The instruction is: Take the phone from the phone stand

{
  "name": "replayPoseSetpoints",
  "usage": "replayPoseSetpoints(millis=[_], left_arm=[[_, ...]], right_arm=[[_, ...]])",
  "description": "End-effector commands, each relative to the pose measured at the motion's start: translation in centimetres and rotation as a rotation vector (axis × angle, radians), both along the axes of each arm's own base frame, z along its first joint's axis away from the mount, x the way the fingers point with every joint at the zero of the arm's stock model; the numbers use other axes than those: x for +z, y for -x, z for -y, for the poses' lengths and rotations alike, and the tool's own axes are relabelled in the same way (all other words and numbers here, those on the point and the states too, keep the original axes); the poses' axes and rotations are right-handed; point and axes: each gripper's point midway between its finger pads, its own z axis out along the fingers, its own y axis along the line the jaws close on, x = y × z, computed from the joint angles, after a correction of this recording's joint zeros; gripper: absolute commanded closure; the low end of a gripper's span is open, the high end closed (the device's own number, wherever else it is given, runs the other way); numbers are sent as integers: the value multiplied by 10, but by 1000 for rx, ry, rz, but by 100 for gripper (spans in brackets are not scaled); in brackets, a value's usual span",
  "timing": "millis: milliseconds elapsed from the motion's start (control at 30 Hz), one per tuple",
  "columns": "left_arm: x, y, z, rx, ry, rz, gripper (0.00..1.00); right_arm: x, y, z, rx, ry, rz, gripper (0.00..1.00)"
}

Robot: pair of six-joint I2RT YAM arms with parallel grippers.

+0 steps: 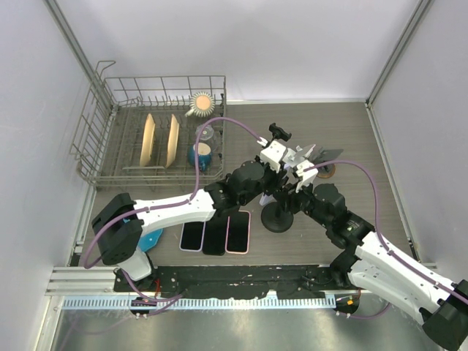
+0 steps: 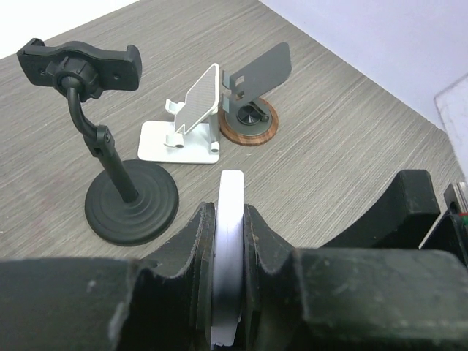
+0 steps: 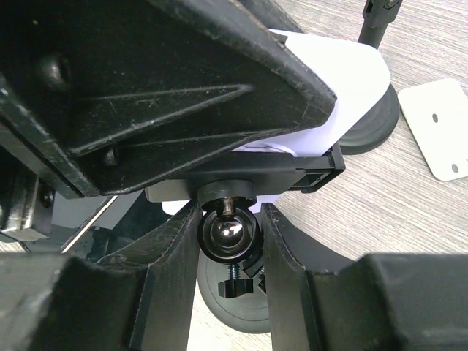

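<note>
Left wrist view: left jaws pinch the phone edge-on, seated in the mid-desk stand that the right jaws clasp; a skewed pull could jam it or topple the stand.

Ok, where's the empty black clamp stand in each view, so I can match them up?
Top external: the empty black clamp stand is just above centre, with only its clamp head showing.
Left wrist: on the left, seen whole, clamp head at top left and round base below.
Right wrist: at top right, only the pole and part of the base.
Shared landmark: the white stand, just right of it in every view.
</note>
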Motion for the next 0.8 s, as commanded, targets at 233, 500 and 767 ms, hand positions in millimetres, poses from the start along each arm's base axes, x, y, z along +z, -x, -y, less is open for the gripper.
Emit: replayPoseSetpoints(millis=[233,500,767], left_arm=[[29,-13,3,32,228,-42,100],[39,10,-3,-85,234,-8,59],[35,16,-25,-83,153,59,42]], right_arm=[[-13,38,-23,151,-49,-118,99],[-10,34,-22,120,-72,-109,99],[-9,33,-22,115,-73,-109,99]])
